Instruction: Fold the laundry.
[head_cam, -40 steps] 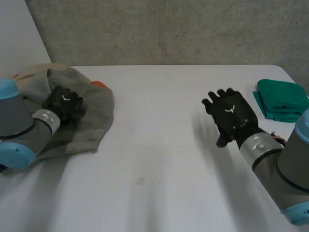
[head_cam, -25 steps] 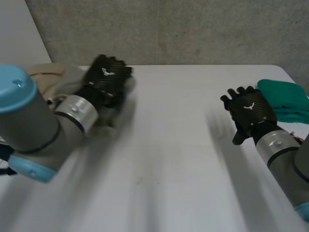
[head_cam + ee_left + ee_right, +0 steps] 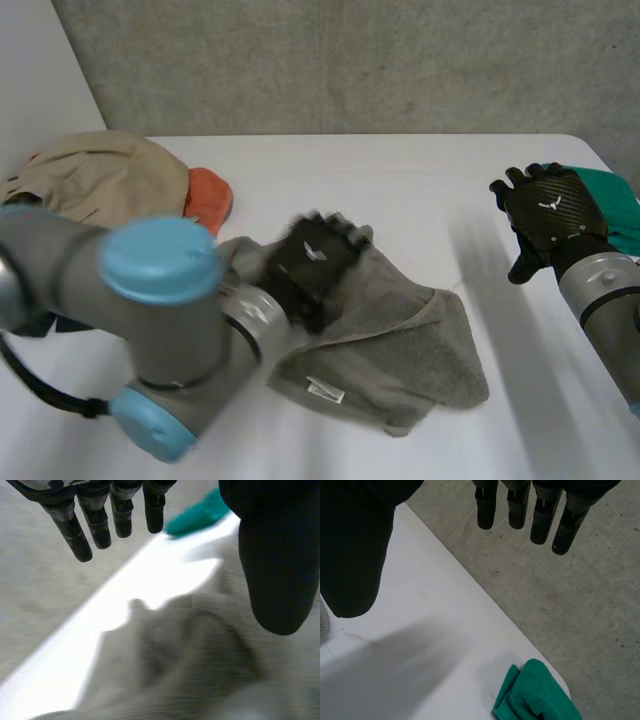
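Grey towel (image 3: 400,335): lies rumpled in the middle of the table (image 3: 350,180), one end under the left robot hand, the other spread toward the right side. 0.8 s ago it sat on top of the laundry pile at the far left; now it is well clear of that pile.
White label (image 3: 325,390): shows on the towel's near edge, facing up.
Left robot hand (image 3: 312,262): sits on the towel's left part, palm down. In the left wrist view its fingers are straight and spread away from the thumb, with the grey cloth under the palm and nothing pinched.
Left arm (image 3: 160,300): reaches across the near left of the table to the centre, whereas earlier it lay back over the pile at the left edge.
Beige garment (image 3: 100,175): heaped at the far left corner, now uncovered where the grey towel lay over it before.
Orange cloth (image 3: 210,198): just beside the beige heap, far more of it showing than 0.8 s ago.
Right robot hand (image 3: 548,208): raised above the table's right side, fingers straight and apart from the thumb, holding nothing. It is further right than before, now overlapping the green towel in the head view.
Green towel (image 3: 622,205): folded at the right edge, in the same place as earlier.
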You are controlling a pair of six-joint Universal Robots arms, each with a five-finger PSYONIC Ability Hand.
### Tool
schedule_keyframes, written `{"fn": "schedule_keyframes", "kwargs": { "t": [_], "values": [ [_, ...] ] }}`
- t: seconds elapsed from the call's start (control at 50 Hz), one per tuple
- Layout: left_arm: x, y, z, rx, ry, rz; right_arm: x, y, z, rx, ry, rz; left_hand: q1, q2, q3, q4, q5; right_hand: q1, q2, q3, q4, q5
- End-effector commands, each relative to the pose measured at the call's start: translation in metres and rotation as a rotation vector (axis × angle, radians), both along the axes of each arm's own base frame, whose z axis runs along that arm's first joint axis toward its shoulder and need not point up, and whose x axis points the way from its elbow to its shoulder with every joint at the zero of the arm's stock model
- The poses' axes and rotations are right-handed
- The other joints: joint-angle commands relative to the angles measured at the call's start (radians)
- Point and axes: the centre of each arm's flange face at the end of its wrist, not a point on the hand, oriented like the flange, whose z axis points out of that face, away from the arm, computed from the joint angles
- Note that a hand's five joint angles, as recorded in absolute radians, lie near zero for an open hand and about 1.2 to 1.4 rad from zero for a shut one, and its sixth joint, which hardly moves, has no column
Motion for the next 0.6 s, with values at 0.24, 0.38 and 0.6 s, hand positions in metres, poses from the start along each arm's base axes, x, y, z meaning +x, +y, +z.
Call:
{"fn": "schedule_keyframes", "kwargs": {
  "t": [0.24,0.38,0.6],
  "values": [
    [0.083,-0.090,0.057,-0.134,0.107,0.236,0.059,0.091,-0.006,0.300,0.073,0.274,0.039,0.035,0.032,0.038,0.025,-0.021,-0.044,-0.032,-0.055,-0.062],
    [0.093,-0.127,0.007,-0.044,-0.015,0.193,0.088,0.113,-0.013,0.245,0.106,0.399,0.051,0.047,0.044,0.050,0.037,-0.021,-0.044,-0.032,-0.055,-0.062],
    [0.084,-0.146,-0.041,0.013,-0.094,0.174,0.121,0.121,-0.057,0.147,0.296,0.502,0.376,0.373,0.370,0.375,0.363,0.106,0.084,0.096,0.073,0.065]
  ]
}}
